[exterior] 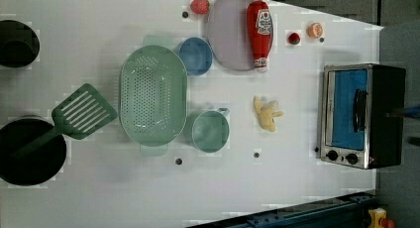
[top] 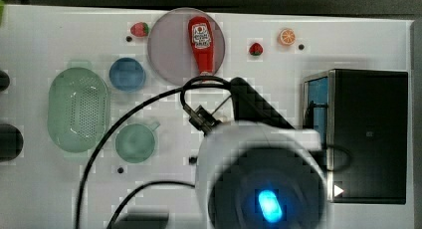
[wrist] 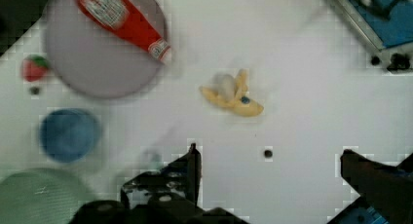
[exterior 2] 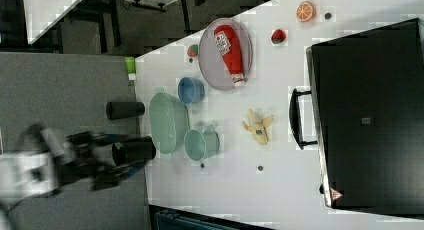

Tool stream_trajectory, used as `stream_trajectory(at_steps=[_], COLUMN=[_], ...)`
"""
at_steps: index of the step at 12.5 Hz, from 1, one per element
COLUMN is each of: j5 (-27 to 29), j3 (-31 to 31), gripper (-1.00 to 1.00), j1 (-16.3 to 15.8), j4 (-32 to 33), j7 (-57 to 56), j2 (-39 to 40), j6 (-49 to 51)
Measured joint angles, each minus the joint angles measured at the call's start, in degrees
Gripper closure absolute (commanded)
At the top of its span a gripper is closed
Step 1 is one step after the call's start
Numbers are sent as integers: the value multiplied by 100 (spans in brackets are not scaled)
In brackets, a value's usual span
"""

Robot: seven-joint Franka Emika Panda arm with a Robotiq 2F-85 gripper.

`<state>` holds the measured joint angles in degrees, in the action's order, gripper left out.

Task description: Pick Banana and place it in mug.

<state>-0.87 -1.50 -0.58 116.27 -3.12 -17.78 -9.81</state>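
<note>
i've got the fingers (wrist: pixel 195 170) spread wide above the desk (wrist: pixel 302 117), banana (wrist: pixel 233 94) lying ahead between them, long axis crosswise, nothing gripped.

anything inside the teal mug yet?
No. The mug looks empty in the left view, its inner bottom bare. The banana lies on the table to the left view's right, apart from it.
</note>
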Motion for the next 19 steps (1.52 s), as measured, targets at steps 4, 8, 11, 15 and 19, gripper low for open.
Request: stream_trajectory(at_steps=[4,8,11,15,19], j5=[-6,125,35,55,47], j3=[-42,-59,-68,-160,-111], gripper=[-100,-100,-100,-100,-100], j1=[23,125,28,-40,42], j4=[1220,1802,1891,1835,1992], j7=[-644,-1200,-1662,-1889,-1977], j2=[1127,1795,2398,3147,3831], j6=[-1440,-2172,-3190,-4158,-5302])
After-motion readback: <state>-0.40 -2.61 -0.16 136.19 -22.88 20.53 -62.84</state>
